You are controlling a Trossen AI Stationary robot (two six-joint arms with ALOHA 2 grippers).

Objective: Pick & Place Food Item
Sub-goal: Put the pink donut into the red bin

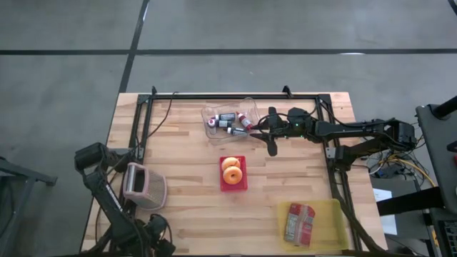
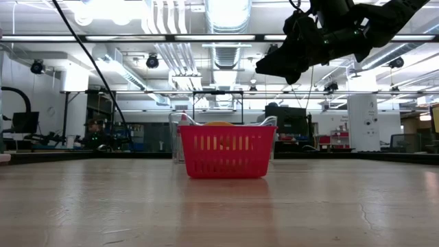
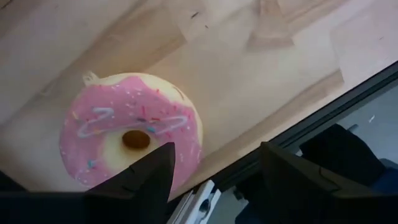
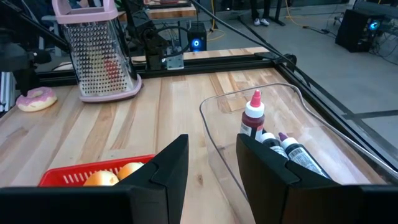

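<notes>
Your red basket (image 1: 233, 184) at table centre holds two orange donuts (image 1: 231, 170). The clear tub (image 1: 246, 108) holds bottles (image 1: 227, 117). Your right gripper (image 1: 270, 134) hovers beside it, jaws parted, empty. Your left gripper (image 3: 211, 171), open, sits over a pink donut (image 3: 124, 127).

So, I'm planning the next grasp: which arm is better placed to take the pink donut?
Left. Its open tool hangs just over the pink donut at the edge of the table. The right tool is far across the table, beside the clear bin of bottles.
</notes>
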